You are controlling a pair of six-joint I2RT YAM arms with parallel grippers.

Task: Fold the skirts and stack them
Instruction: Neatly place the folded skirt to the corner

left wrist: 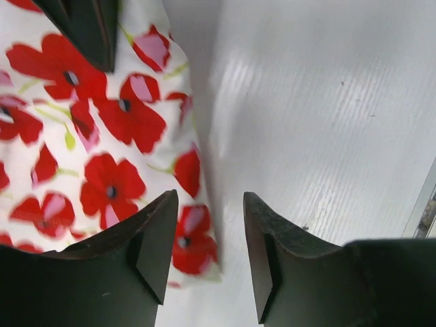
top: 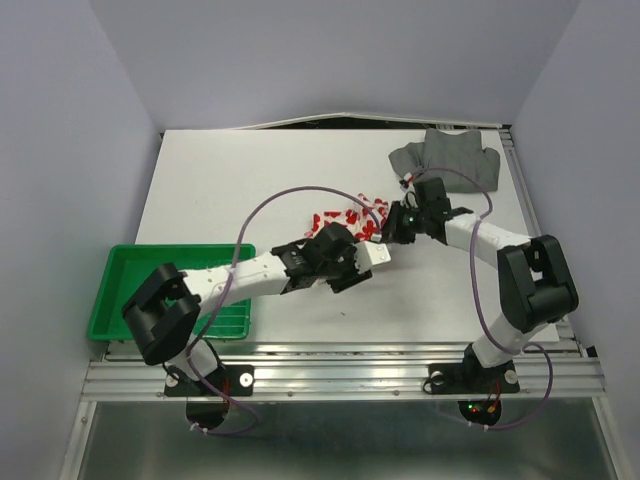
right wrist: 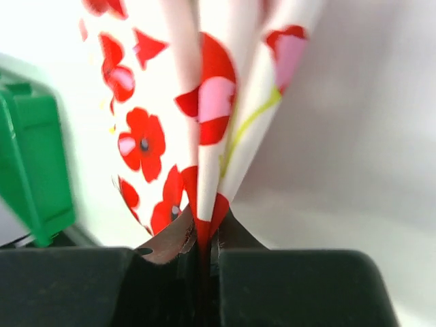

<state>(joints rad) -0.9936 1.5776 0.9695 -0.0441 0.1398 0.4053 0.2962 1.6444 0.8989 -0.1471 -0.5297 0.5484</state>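
White cloth skirt with red flower print (top: 345,215) is found at the middle of the table (top: 220,180), largely hidden under both arms, its gathered folds pinched by the right gripper (right wrist: 203,228). The left gripper (left wrist: 208,238) is held spread over its edge; a crumpled dark grey cloth skirt (top: 452,158) is noted at the far right corner.

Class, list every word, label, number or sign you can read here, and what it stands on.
None can be read. The white cloth skirt with red flower print bears only pattern; the plain dark grey cloth skirt, green plastic tray and white table show no lettering.
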